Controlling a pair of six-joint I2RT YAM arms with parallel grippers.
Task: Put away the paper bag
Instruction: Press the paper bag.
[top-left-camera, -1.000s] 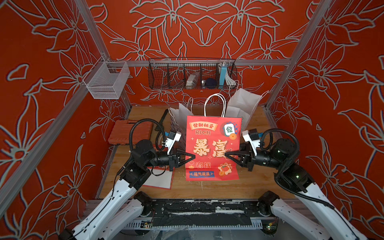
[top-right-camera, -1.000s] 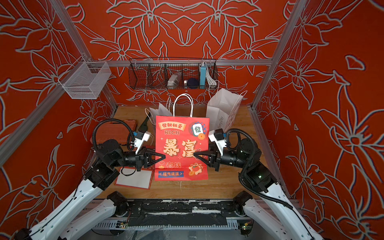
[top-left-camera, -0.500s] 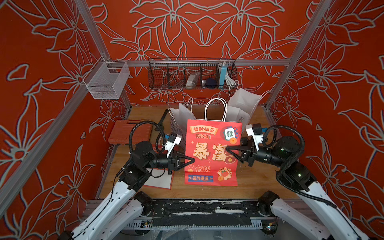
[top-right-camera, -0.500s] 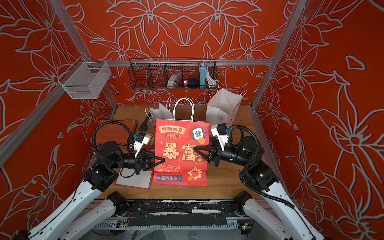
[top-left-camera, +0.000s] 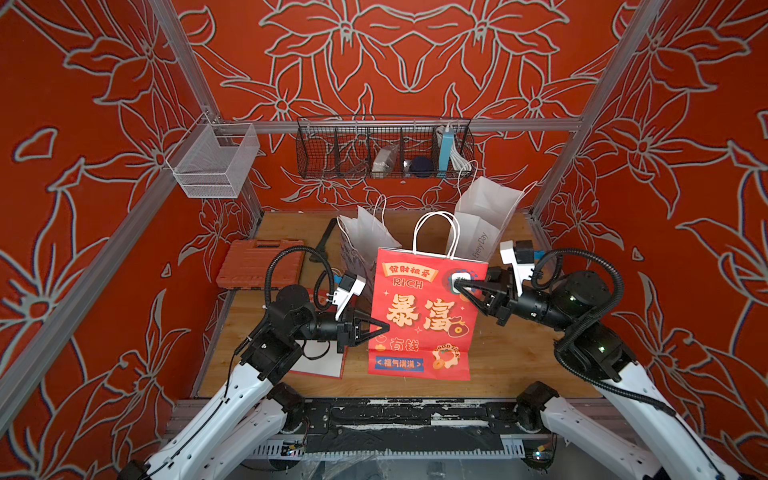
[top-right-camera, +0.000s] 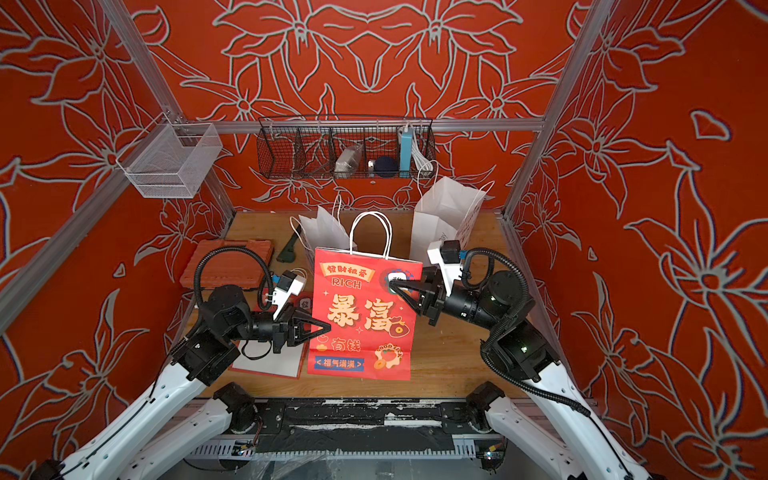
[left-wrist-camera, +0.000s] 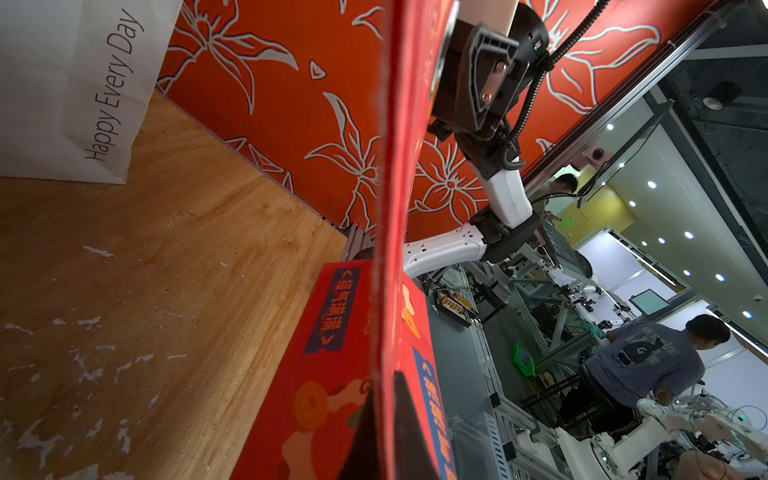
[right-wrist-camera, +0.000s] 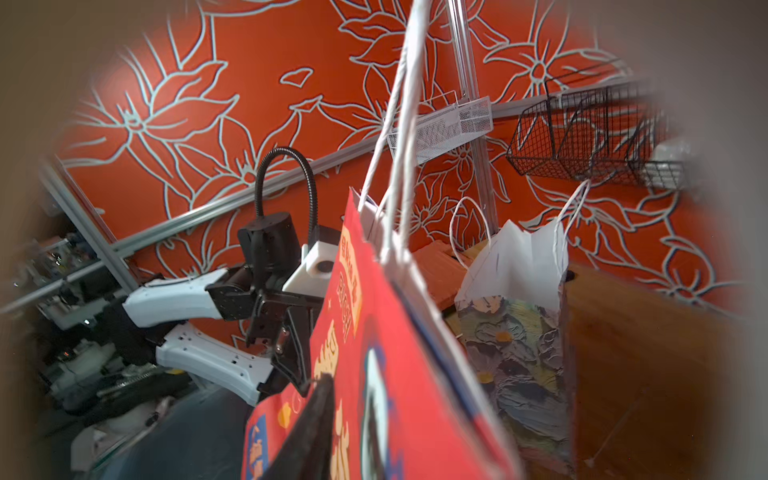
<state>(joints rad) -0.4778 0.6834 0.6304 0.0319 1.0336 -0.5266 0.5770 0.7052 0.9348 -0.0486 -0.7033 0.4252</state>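
Item: red paper bag (top-left-camera: 424, 316), held upright above the table (top-left-camera: 519, 374); light, creasable, and I judge its folded side edges the best hold. My left gripper (top-left-camera: 387, 326) is pinched shut on the left edge. My right gripper (top-left-camera: 459, 289) narrowly straddles the upper right edge, clamping unclear.

This was a robotics lab with a staged test booth: red floral panels (top-left-camera: 374, 62) were fixed to aluminium framing (top-left-camera: 519, 124) around a wooden counter (top-left-camera: 519, 365), with a wire basket (top-left-camera: 332, 158) hung on the rail and two robot arms (top-left-camera: 232, 386) mounted in front. Past the booth, the left wrist view showed more metal-framed rigs (left-wrist-camera: 552, 328), ceiling spotlights (left-wrist-camera: 651, 184) and a person in a grey T-shirt (left-wrist-camera: 640, 365) working at another bench.
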